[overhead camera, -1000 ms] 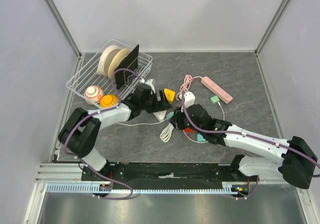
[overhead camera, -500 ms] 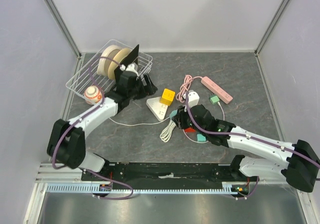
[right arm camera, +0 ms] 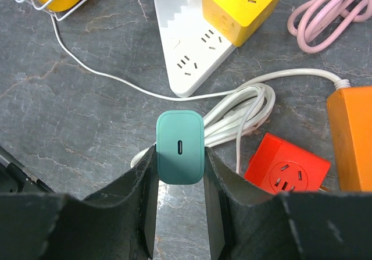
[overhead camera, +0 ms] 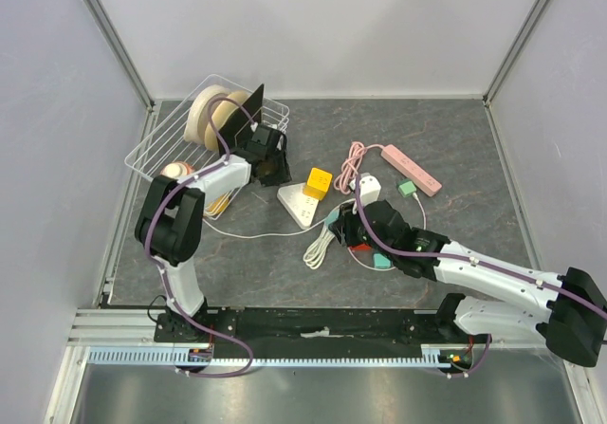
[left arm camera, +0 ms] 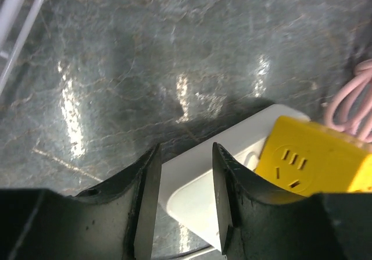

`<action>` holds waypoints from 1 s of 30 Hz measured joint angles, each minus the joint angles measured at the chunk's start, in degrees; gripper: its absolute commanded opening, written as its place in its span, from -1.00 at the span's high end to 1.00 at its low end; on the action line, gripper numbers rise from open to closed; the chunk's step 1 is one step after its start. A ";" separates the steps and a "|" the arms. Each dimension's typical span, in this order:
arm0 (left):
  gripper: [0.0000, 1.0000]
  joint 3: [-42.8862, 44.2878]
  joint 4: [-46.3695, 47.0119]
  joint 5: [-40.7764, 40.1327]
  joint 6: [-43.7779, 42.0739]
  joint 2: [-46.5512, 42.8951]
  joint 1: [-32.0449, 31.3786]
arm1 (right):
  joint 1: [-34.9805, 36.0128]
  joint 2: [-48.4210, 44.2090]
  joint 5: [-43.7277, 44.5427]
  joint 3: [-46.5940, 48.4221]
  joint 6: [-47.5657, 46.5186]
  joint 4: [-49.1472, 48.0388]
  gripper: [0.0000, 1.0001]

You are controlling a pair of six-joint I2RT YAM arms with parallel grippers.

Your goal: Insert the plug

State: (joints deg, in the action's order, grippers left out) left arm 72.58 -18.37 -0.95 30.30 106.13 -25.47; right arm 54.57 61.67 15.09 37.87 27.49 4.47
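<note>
My right gripper (right arm camera: 179, 155) is shut on a teal plug (right arm camera: 180, 146), held a little above the table with its port face toward the camera. In the top view the plug (overhead camera: 333, 218) hangs at my right gripper (overhead camera: 340, 225), just right of the white triangular power strip (overhead camera: 296, 204). That strip (right arm camera: 189, 56) shows several sockets, and a yellow cube socket (right arm camera: 241, 7) rests against its far side. My left gripper (overhead camera: 272, 165) hovers beside the basket, left of the strip. Its jaws (left arm camera: 185, 205) stand narrowly apart with nothing between them; the strip (left arm camera: 203, 190) lies below.
A wire basket (overhead camera: 152, 154) with tape rolls and balls stands at the back left. A coiled white cable (right arm camera: 244, 114), a red cube socket (right arm camera: 288, 167) and an orange block (right arm camera: 351, 138) lie by the plug. A pink power strip (overhead camera: 411, 170) and pink cord (overhead camera: 353, 158) lie further back.
My left gripper has drawn back from the white strip toward the basket and its jaws have narrowed. The right gripper, still holding the plug, has barely moved.
</note>
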 measured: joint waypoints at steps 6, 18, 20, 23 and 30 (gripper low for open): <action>0.09 -1.86 -2.34 0.00 0.83 0.11 -0.13 | 0.00 0.07 -0.37 -0.02 0.37 0.04 1.00; -0.07 -24.52 -1.66 1.09 11.04 -15.98 -3.58 | -0.02 7.67 -0.79 0.85 2.71 -0.57 1.00; -0.22 -26.23 -1.49 0.96 12.39 -18.49 -3.58 | -0.33 9.46 -0.96 1.86 2.49 -0.55 1.00; -0.41 -28.04 -0.74 0.48 13.84 -23.32 -3.48 | -1.90 12.46 -2.23 4.39 1.44 -0.72 1.00; -0.62 -31.41 5.62 2.75 14.47 -33.05 -3.45 | -6.99 18.40 -8.81 9.29 -2.75 -1.01 1.00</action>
State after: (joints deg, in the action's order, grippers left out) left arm 41.17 -12.75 1.80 44.77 73.08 -28.93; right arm 47.57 80.07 6.28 47.16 24.73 3.46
